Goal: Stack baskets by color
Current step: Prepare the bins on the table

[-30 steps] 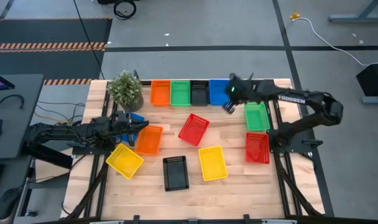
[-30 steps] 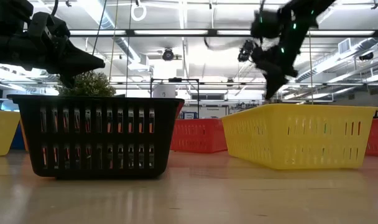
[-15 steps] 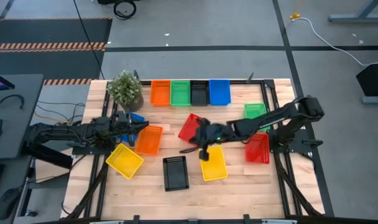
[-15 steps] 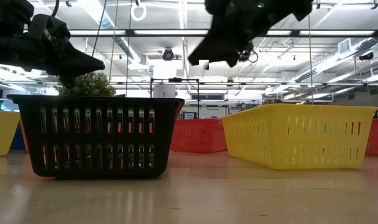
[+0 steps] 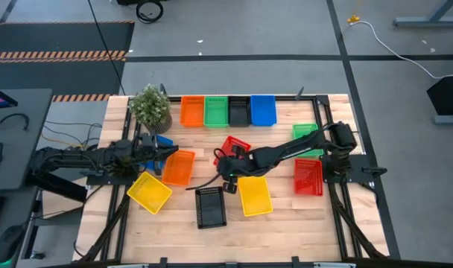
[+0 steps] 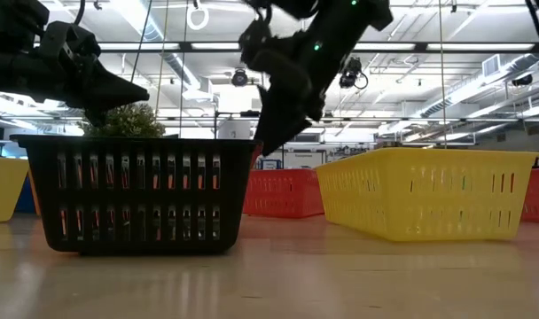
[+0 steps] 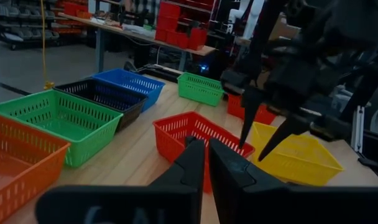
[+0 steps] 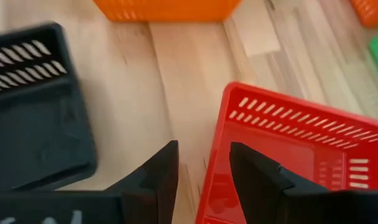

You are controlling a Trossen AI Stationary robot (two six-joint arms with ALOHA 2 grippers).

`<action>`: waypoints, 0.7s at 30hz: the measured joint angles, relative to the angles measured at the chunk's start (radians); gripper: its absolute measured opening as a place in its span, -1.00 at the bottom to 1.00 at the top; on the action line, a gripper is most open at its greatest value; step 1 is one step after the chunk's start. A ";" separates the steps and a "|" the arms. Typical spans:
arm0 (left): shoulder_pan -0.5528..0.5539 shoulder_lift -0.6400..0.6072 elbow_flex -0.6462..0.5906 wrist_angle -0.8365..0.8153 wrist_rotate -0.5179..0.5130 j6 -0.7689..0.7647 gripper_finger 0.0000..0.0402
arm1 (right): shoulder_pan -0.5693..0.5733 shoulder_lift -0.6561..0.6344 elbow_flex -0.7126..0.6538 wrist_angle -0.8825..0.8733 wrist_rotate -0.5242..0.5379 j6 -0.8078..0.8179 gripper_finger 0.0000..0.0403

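Observation:
Orange [image 5: 191, 111], green [image 5: 216, 111], black [image 5: 240, 110] and blue [image 5: 263, 109] baskets stand in a row at the far edge. Loose on the table are a red basket [image 5: 238, 144], a yellow one [image 5: 254, 195], a black one [image 5: 210, 206], plus orange [image 5: 178, 167], yellow [image 5: 148, 191], green [image 5: 307, 132] and red [image 5: 308, 176] ones. My right gripper [image 8: 201, 171] is open, slanting down over the middle red basket [image 8: 301, 155], one finger on either side of its wall near a corner [image 8: 229, 93]. My left gripper [image 7: 206, 155] is shut, level and empty at the left.
A potted plant [image 5: 150, 104] stands at the far left corner. A blue basket [image 5: 164, 140] lies under my left arm. The black basket [image 8: 33, 124] sits close beside my right gripper. Bare wood shows along the near edge [image 5: 286, 238].
My right gripper has swung from the far edge beside the blue basket toward the table's middle and left, coming down and tipping steeper, and now stands over the middle red basket. No basket has moved.

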 joint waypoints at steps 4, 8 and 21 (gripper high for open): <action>0.000 0.000 0.000 -0.008 0.000 -0.001 -0.83 | -0.016 0.042 0.022 -0.026 -0.022 0.027 -0.27; 0.000 0.000 0.000 -0.009 0.000 -0.001 -0.82 | -0.034 0.056 0.022 -0.054 -0.033 0.051 -0.31; 0.000 0.000 0.000 -0.018 0.001 -0.008 -0.83 | -0.046 0.057 0.022 -0.090 -0.085 0.023 -0.64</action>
